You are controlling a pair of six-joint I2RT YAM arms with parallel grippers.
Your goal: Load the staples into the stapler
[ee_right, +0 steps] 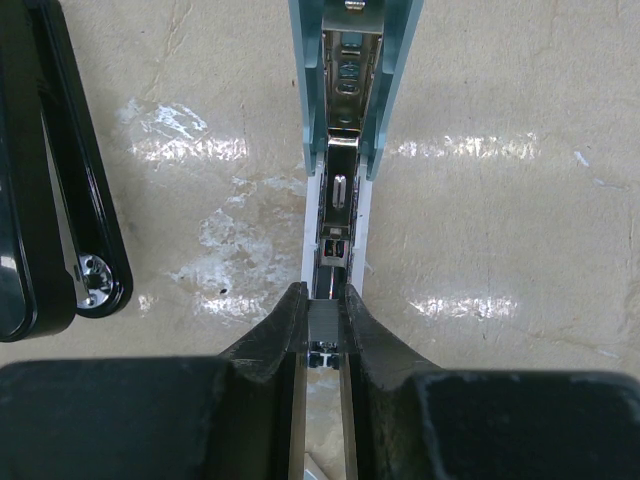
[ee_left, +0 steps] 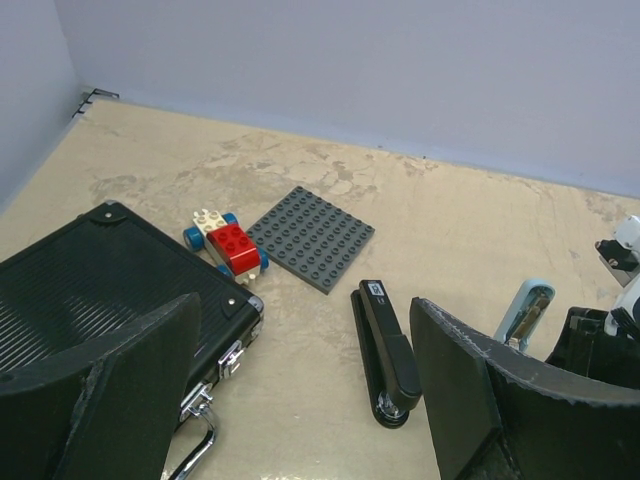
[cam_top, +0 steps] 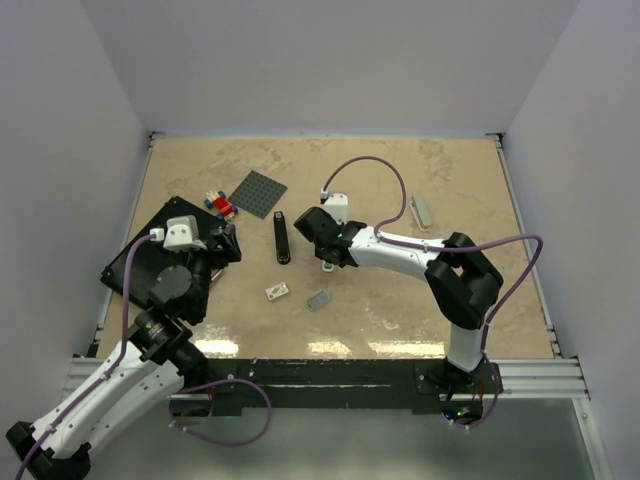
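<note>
Two staplers sit close to the right tool [ee_right: 322, 305]. A black stapler [ee_left: 385, 345] lies shut on the desk [cam_top: 450, 300] just to the tool's left. A pale blue stapler [ee_right: 345, 70] stretches straight ahead of the tool with its top swung up, so the bare metal channel inside shows. The right tool is drawn narrow, and its fingertips pinch the near end of that channel.

The left tool [ee_left: 300, 400] stands wide with nothing between its fingers. It hangs over the corner of a black case [ee_left: 90, 290], and the black stapler lies ahead to its right. Beyond the left tool are a toy car of bricks [ee_left: 228, 245] and a grey studded baseplate [ee_left: 312, 238], which lie side by side. A pale grey oblong thing [cam_top: 423, 210] lies well off to the right tool's far right.

The staples [cam_top: 318, 299] lie flat on the bare desk behind the right tool, on the side towards the arm bases and apart from both staplers. A small white box [cam_top: 277, 291] lies near them. They look like a tiny pale grey-blue rectangle, too small here to make out any ribbing.
</note>
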